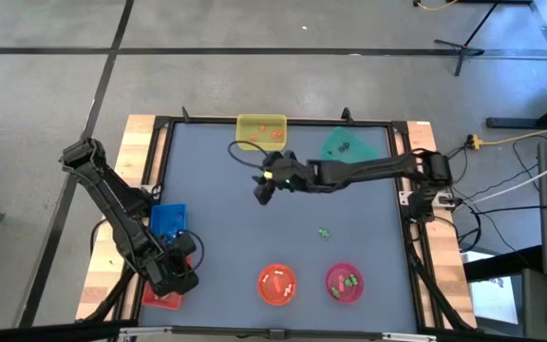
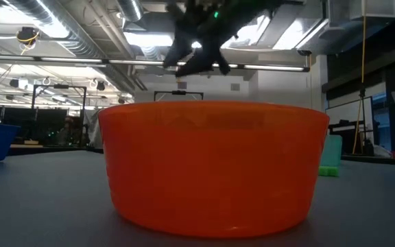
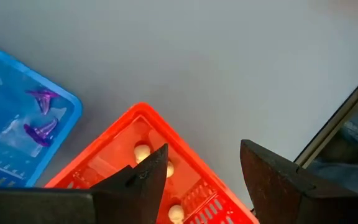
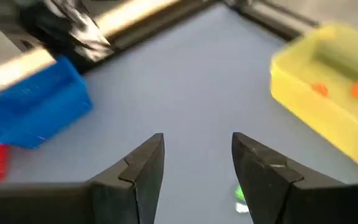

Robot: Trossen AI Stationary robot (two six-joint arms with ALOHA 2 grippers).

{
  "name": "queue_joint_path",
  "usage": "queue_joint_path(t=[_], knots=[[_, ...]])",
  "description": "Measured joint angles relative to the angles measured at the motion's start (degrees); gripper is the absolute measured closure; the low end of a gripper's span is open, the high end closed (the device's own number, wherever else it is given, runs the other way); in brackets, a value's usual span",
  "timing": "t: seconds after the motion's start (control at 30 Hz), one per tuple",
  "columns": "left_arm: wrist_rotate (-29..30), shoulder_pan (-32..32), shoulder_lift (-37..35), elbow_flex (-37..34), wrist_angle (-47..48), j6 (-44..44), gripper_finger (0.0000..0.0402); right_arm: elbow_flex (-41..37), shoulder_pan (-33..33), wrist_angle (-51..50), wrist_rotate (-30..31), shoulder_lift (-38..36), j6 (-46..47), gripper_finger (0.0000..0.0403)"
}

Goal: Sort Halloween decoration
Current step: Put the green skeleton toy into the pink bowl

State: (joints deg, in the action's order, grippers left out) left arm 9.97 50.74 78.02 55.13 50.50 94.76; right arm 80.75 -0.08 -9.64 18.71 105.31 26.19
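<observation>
Both grippers empty, jaws parted.
Left gripper [image 3: 201,180] is held over the red slatted plastic tray [image 3: 114,162] at the bench's near-left corner; right gripper [image 1: 262,191] hangs mid-bench.

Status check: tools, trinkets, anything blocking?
Left tool open over red tray. Right tool open, empty, mid-table. Green trinket loose on the mat. Path clear.

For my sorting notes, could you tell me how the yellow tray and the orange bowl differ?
The yellow tray is rectangular and sits at the table's far edge; the orange bowl is round and sits at the near edge. The tray holds orange trinkets; the bowl holds white trinkets. Both are open containers holding sorted pieces.
</observation>
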Motion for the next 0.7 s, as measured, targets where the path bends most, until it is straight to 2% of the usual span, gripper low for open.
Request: queue_joint_path(t=[0.3,0.7], knots=[[0.29,0.00,0.00,0.00,-0.13,-2.36,0.0217,-0.15,-4.26,-0.48,-0.91,8.43,0.53,0.0217],[0.47,0.00,0.00,0.00,-0.15,-2.38,0.0217,-0.15,-4.11,1.74,-0.29,16.17,0.54,0.0217]])
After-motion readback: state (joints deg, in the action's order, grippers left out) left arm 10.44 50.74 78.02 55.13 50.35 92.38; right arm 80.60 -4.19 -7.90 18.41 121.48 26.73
